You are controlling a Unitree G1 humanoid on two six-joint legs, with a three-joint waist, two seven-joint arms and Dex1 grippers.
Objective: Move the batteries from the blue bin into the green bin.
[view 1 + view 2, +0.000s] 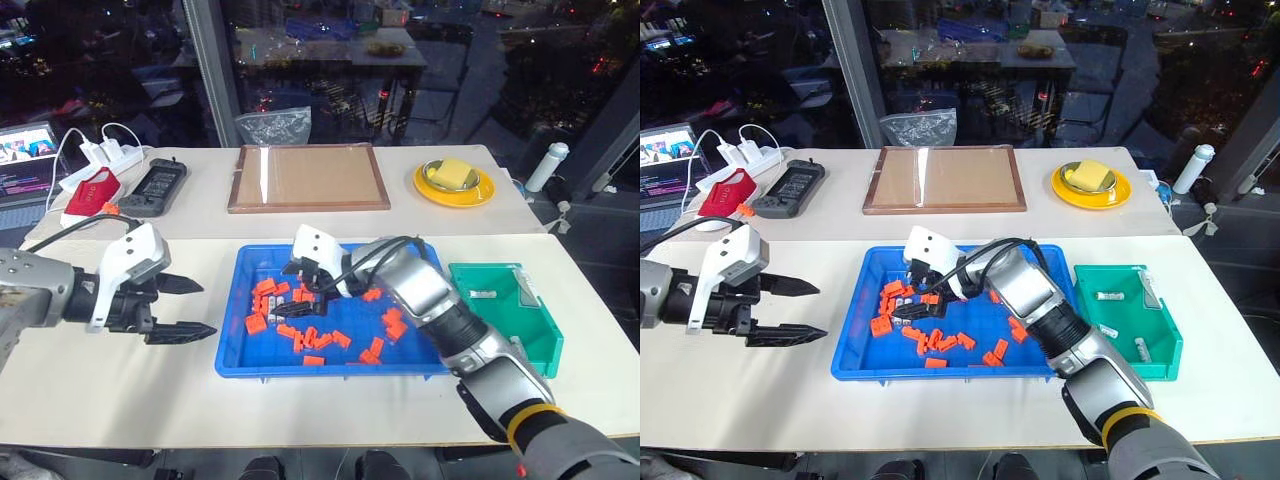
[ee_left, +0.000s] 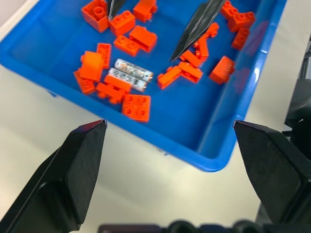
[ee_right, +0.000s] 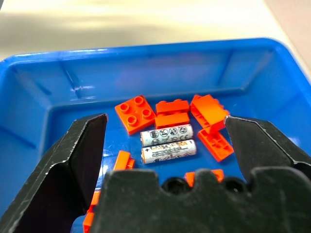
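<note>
Right gripper (image 3: 165, 141), jaws wide and empty, over 2 batteries (image 3: 167, 143) in blue bin (image 1: 235, 340), frame centre; left gripper (image 1: 185, 308) likewise agape, empty.

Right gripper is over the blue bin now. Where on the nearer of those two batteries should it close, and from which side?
Probably from above, at mid-length across the round body. The two batteries lie flat and parallel, touching, among orange blocks in the blue bin. One finger of the open right gripper would need to wedge into the seam between them, the other going on the nearer battery's free side.
</note>
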